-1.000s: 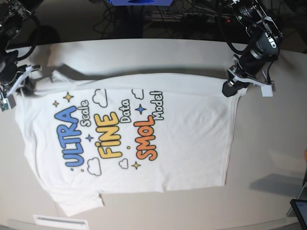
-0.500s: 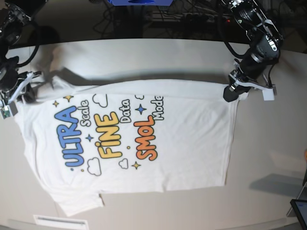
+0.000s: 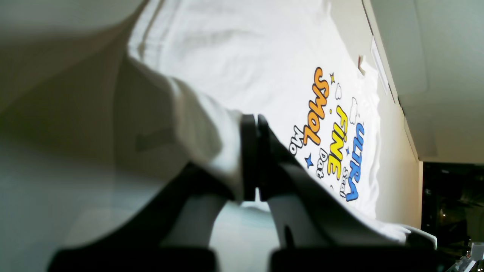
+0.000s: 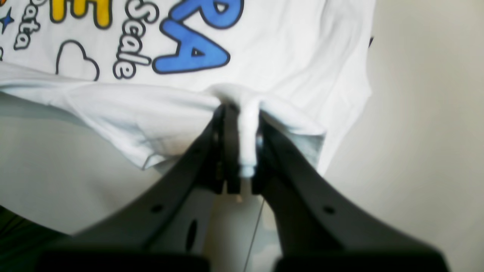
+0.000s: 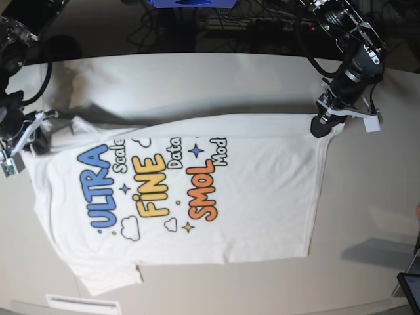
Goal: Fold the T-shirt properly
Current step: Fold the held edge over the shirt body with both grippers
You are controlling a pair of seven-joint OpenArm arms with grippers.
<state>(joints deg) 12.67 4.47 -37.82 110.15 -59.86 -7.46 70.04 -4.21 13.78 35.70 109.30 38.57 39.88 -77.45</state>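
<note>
Both grippers clenched the shirt (image 5: 249, 190) at its far edge: the left gripper (image 3: 257, 158) pinching the hem corner, the right gripper (image 4: 240, 151) a bunched shoulder fold. The print lay face-up on the table (image 5: 367, 197) between them.

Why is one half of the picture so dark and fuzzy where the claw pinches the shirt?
In the left wrist view, the lifted fold of the white printed T-shirt sits close to the lens, shadowed and blurred, beside the left gripper. The lettering farther off is sharp and brightly lit. In the right wrist view, the right gripper is soft too, but evenly lit.
</note>
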